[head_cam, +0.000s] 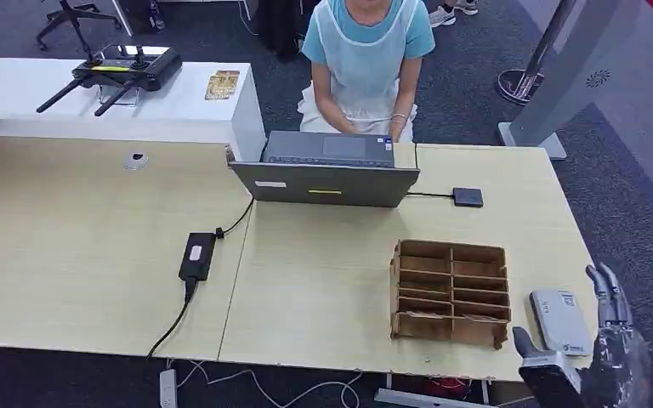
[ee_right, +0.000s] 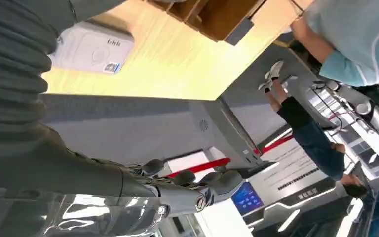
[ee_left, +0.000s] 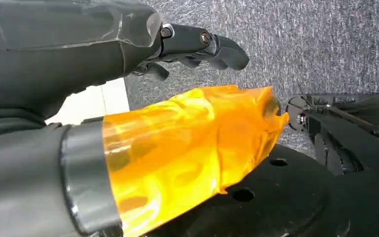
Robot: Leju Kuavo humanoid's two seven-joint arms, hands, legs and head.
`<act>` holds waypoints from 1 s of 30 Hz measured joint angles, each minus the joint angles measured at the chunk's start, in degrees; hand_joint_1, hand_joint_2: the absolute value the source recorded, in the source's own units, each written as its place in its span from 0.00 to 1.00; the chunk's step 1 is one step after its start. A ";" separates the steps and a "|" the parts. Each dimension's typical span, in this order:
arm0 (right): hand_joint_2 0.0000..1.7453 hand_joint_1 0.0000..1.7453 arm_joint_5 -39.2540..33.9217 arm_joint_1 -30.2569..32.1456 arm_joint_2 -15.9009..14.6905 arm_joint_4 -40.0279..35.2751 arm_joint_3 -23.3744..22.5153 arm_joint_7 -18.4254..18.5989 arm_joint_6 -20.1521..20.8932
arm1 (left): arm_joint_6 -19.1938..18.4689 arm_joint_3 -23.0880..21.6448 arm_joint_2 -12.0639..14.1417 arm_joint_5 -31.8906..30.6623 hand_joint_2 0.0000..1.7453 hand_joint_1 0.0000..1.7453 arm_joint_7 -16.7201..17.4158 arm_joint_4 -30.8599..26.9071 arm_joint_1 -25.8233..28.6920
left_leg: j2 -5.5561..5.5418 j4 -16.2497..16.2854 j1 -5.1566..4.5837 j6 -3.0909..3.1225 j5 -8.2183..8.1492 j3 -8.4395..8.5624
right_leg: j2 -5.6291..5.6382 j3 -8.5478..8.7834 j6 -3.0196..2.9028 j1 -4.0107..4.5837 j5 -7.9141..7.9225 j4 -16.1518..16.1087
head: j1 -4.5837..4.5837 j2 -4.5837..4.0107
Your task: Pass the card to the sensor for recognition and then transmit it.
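My right robot hand (head_cam: 605, 327) hovers empty, fingers spread, just beside the white sensor (head_cam: 560, 322) at the table (head_cam: 323, 280) edge. No card held yet, so I judge fetching one from the cardboard organizer (head_cam: 451, 293) comes next; left robot hand (ee_left: 197, 47) hangs released.

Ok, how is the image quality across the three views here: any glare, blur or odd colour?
Head view: even light, sharp, the desk and cardboard organizer clear. Left wrist view: the left hand looms close, its amber film-wrapped thumb glossy with highlights; the carpet stays grainy. Right wrist view: turned sideways, soft, with reflections on the right hand; the background is bright and blurred.
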 joint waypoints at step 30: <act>1.00 0.00 24.43 -11.48 -15.14 7.26 15.63 17.24 8.10 | -0.42 -0.22 0.00 0.13 0.00 0.00 0.87 0.13 -0.81 | 0.02 0.01 0.00 0.00 0.01 0.03 | 0.02 0.02 0.00 0.00 0.01 0.01 | 0.00 -0.02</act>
